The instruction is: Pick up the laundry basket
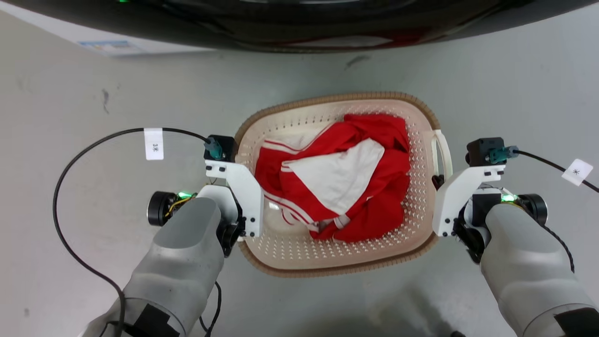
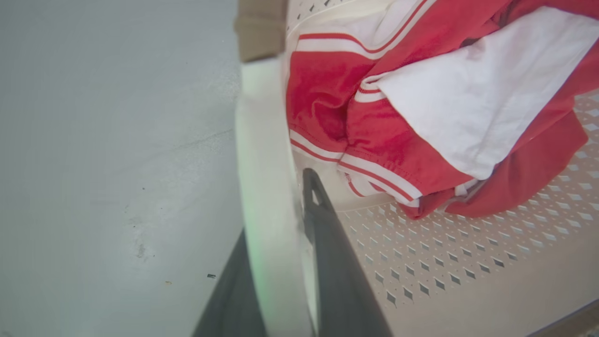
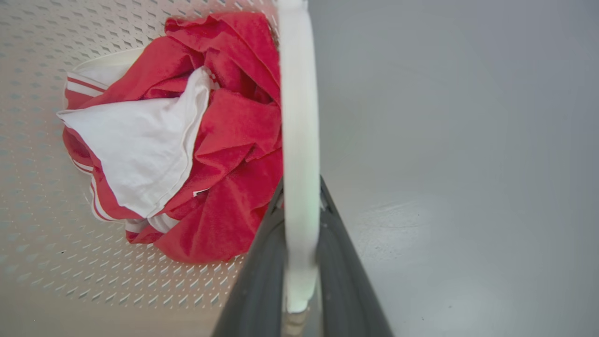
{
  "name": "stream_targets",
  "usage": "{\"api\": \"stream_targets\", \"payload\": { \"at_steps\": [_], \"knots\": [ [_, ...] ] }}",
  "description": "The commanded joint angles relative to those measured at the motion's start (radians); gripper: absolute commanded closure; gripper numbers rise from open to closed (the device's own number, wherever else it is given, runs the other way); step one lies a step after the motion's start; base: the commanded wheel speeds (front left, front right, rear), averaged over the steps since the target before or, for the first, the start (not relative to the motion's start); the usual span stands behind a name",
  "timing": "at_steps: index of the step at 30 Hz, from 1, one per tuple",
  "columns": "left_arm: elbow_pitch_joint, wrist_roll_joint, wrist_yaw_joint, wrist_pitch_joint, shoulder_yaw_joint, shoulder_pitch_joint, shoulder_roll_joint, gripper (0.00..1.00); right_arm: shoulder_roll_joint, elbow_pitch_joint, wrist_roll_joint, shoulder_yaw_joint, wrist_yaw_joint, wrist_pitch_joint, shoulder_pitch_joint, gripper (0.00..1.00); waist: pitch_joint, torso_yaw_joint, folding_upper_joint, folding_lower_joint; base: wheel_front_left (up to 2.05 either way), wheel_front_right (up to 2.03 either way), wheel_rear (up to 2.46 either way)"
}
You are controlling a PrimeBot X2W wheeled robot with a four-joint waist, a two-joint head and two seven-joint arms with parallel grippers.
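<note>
On the grey floor, dead ahead of the robot, sat the laundry basket. It lay squarely between the two arms, with a red-and-white garment bunched near its middle. A dark machine front lay beyond it at 12 o'clock.

Key relation: the handle-to-handle line ran roughly from 9 to 3 o'clock, a little skewed. The left claw stood at the basket's 9 o'clock and the right claw at its 3 o'clock. Neither arm was the nearer; each had its own end.

Left wrist view: the left handle, a white band, ran up between the two dark fingers. One finger was on the basket side and one on the floor side. Both looked to touch the band, so I judged the claw clenched on the handle.

Right wrist view: the right handle was sandwiched the same way, with a finger pressed to each face. This claw was clenched on it as well.

Judgement: the gripping step looked finished. The underside was hidden, so I could not tell whether the basket rested on the floor or hung clear.

Next move calls for a straight, level rise with both arms together. The load sat near centre, so little tilt was expected. The risk was that the thin loops could pivot in the claws if one arm led.
</note>
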Motion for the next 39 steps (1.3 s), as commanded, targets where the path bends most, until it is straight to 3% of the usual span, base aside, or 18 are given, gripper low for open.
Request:
{"api": "stream_targets", "payload": {
  "at_steps": [1, 21, 39],
  "knots": [
    [-0.013, -0.008, -0.018, 0.014, -0.012, 0.012, -0.018, 1.0, 0.006, -0.006, 0.01, 0.01, -0.001, 0.006, 0.009, 1.0, -0.054, -0.003, -0.0001, 0.0, 0.0, 0.0, 0.0],
    [-0.046, -0.18, -0.037, 0.191, -0.12, 0.108, -0.02, 1.0, -0.035, -0.026, 0.19, 0.17, -0.001, 0.197, 0.111, 1.0, -0.383, 0.009, -0.0001, 0.0, 0.0, 0.0, 0.0],
    [-0.003, -0.292, -0.048, 0.28, -0.165, 0.115, -0.02, 1.0, -0.061, -0.105, 0.374, 0.32, 0.0, 0.417, 0.143, 1.0, -0.588, 0.018, -0.0001, 0.0, 0.0, 0.0, 0.0]
  ]
}}
